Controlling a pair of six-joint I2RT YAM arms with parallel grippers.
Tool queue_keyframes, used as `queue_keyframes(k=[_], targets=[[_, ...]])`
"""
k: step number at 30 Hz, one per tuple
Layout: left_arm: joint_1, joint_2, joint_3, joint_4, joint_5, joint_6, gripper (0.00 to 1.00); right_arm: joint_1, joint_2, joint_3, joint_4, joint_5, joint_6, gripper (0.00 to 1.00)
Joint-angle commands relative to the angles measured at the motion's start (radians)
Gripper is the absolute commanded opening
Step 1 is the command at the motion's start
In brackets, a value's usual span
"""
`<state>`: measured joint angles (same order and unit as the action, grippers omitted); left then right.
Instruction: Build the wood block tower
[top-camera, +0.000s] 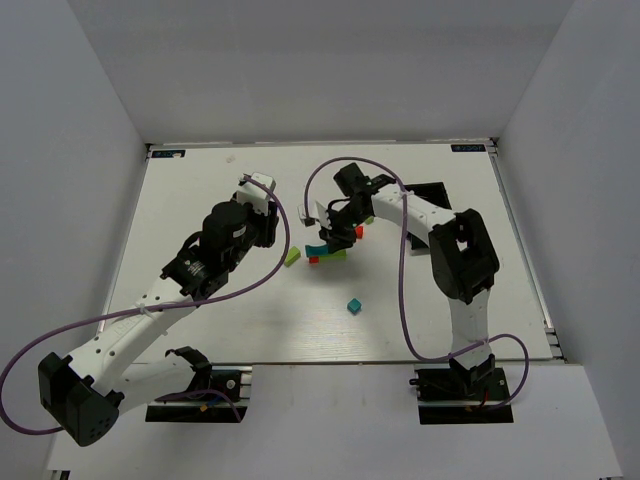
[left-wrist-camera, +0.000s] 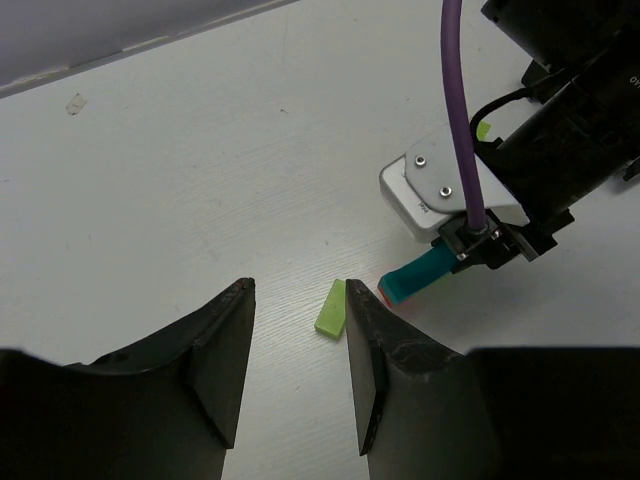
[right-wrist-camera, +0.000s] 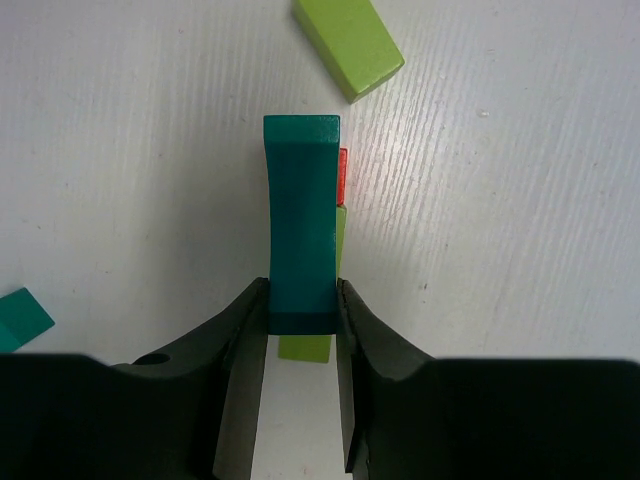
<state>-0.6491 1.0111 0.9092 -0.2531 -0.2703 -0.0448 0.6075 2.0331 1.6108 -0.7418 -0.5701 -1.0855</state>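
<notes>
Centre frame, your right fingers (right-wrist-camera: 240, 350) clamp a teal block (right-wrist-camera: 300, 200) over a red piece (right-wrist-camera: 342, 172) and a green piece (right-wrist-camera: 305, 348) (both barely showing); your left fingers (left-wrist-camera: 222, 350) hang parted, empty, near a lime block (left-wrist-camera: 331, 307).

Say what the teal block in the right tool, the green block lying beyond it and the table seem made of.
The teal block looks like painted wood: even matte colour, crisp edges. The green block looks likewise, with the same flat paint. The table seems a white painted or laminated board: fine parallel ridges, matte.
</notes>
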Motion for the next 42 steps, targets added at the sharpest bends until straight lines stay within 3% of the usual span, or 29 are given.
queue_keyframes(k=[1,42], targets=[[0.006,-0.02,-0.007,0.014,-0.007,0.003,0.52,0.003,-0.051,-0.02,0.035,0.024,0.035,0.0],[0.006,-0.02,-0.007,0.014,-0.007,0.003,0.52,0.02,-0.04,-0.065,0.085,0.082,0.055,0.0]])
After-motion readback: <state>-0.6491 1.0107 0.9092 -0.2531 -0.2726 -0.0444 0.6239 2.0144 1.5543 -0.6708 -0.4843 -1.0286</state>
